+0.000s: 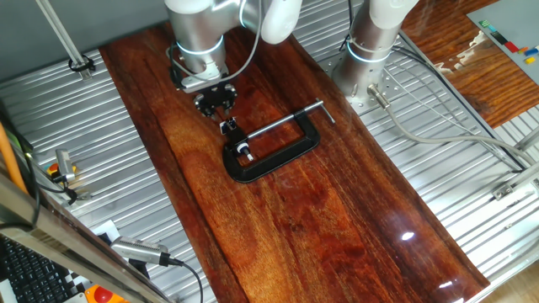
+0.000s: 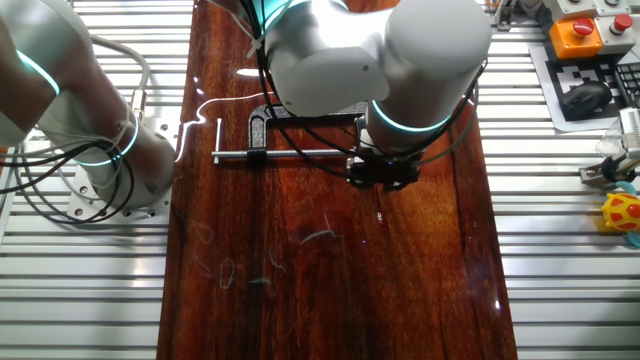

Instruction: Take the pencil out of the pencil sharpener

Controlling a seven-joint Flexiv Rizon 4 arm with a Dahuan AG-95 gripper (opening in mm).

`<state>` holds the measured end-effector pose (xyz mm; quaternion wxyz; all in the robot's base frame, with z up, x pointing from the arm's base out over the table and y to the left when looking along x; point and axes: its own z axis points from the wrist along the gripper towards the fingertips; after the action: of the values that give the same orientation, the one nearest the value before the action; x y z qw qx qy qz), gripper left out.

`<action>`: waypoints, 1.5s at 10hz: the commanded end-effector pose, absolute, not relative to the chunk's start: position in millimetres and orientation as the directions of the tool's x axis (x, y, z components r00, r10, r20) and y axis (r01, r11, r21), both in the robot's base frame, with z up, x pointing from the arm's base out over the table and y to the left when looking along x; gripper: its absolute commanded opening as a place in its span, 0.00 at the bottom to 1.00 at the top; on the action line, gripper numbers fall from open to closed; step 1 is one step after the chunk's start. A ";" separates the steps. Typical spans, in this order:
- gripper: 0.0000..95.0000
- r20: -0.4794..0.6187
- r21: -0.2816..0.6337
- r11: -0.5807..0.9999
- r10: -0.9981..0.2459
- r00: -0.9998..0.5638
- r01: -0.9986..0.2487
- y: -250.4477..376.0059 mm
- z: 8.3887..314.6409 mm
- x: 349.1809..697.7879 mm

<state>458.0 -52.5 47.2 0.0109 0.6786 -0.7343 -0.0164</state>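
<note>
The sharpener [image 1: 245, 153] is held inside the black clamp [image 1: 274, 151] on the tabletop [image 1: 337, 219]. The pencil [image 1: 229, 128] is gripped above it by narrowed fingers [image 1: 221, 104].

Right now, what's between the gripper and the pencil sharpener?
Just the pencil, running from the pencil sharpener at the clamp mouth toward the gripper. One fixed view shows it; the arm blocks the other.

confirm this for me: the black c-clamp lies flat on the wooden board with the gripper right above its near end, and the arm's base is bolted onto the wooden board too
Not quite. The arm's base is bolted to the ribbed metal table beside the wooden board, as one fixed view shows. The rest holds: the black C-clamp lies flat on the board, with the gripper right above its near end.
</note>
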 end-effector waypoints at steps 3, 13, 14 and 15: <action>0.00 -0.018 0.051 0.045 -0.999 -0.046 -0.998 -52.2 47.1 458.2; 0.00 -0.002 0.049 0.008 -1.000 -0.008 -0.999 -75.5 47.5 459.2; 0.00 -0.002 0.049 -0.005 -1.000 0.005 -0.999 -82.1 48.2 461.6; 0.00 -0.002 0.051 -0.018 -1.000 0.017 -0.999 -87.5 49.2 464.2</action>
<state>463.5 -88.9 49.2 0.0178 0.7135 -0.7002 -0.0179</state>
